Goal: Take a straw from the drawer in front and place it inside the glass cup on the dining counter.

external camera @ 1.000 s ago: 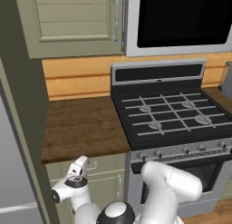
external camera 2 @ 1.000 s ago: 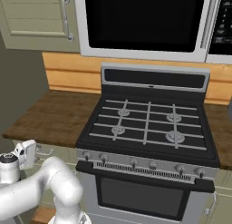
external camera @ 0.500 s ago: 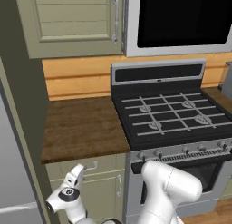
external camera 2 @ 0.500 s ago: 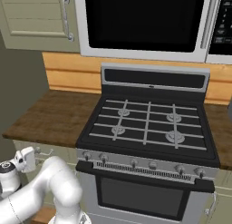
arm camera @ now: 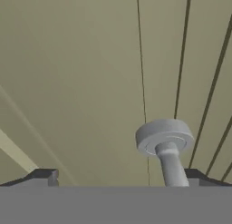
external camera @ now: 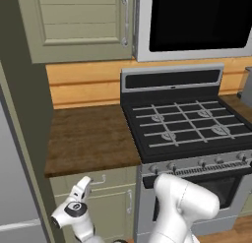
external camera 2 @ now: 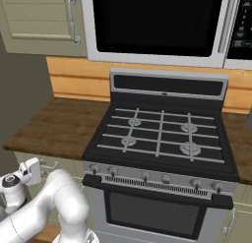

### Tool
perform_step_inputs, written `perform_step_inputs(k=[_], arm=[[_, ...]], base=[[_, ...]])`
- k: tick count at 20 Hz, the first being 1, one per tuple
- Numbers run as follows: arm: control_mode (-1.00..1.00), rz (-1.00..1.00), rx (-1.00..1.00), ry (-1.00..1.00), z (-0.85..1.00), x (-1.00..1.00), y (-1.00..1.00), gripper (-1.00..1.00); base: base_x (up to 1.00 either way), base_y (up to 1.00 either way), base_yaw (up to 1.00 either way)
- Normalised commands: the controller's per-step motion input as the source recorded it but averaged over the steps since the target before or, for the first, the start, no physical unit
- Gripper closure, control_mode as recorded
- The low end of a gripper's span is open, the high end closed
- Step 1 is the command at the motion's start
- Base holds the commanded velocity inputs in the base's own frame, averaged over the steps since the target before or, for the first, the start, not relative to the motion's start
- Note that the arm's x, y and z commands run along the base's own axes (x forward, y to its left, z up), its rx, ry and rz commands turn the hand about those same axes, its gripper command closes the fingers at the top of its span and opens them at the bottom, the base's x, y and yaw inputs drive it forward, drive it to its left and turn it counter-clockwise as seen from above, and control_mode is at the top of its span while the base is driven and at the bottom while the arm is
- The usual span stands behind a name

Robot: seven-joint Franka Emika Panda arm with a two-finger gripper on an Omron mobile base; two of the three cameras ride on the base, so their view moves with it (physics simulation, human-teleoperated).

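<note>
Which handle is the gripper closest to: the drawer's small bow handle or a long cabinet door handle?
The drawer's bow handle, under the wood worktop left of the stove; the open gripper sits at it. The long handle hangs far above.

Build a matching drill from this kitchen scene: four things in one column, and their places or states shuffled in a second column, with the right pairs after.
Things:
1. pincer
2. drawer
3. stove
4. worktop

Places or states:
A. closed, under the wooden top
B. dark wood, left of the burners
C. open, close up to a metal handle
D. grey grates, beneath the microwave

Pairs: 1-C, 2-A, 3-D, 4-B
</note>
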Motion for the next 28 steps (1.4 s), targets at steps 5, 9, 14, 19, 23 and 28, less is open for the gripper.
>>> perform_step_inputs(k=[5,9,14,19,23,28], arm=[[-1.00,0.14,0.00,0.00,-0.13,0.46,0.00,-1.00],[-1.00,0.18,-0.01,0.01,-0.28,0.45,0.00,1.00],[-1.00,0.08,-0.01,0.13,-0.17,-0.56,0.19,1.00],[-1.00,-0.08,0.00,0.19,-0.27,-1.00,0.47,1.00],[-1.00,-0.22,0.00,0.23,-0.38,-1.00,0.41,1.00],[-1.00,-0.20,0.00,0.26,-0.42,-1.00,0.47,1.00]], base=[[0.00,0.00,0.00],[0.00,0.00,0.00],[0.00,0.00,0.00],[0.00,0.00,0.00],[0.00,0.00,0.00],[0.00,0.00,0.00]])
